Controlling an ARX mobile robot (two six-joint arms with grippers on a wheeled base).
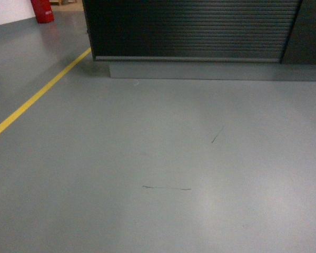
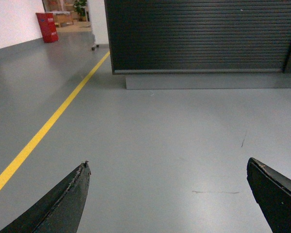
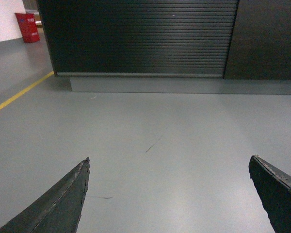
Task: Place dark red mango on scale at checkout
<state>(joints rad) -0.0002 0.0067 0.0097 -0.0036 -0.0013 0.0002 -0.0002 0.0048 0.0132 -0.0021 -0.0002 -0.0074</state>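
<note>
The dark checkout point(image 1: 192, 29), with its ribbed front and grey plinth point(image 1: 216, 70), stands across bare grey floor point(image 1: 147, 158) from the robot, a yellow line point(image 1: 37, 97) running along the floor to its left. Both the left gripper point(image 2: 167, 194) and the right gripper point(image 3: 169, 194) hang over the floor with fingers spread wide apart, holding nothing. No mango or scale shows in any view.

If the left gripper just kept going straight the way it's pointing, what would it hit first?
Nothing close. The left gripper is open and empty, with bare grey floor ahead. Straight on, it would probably first reach the checkout at its ribbed front or grey plinth, though depth is hard to judge.
</note>
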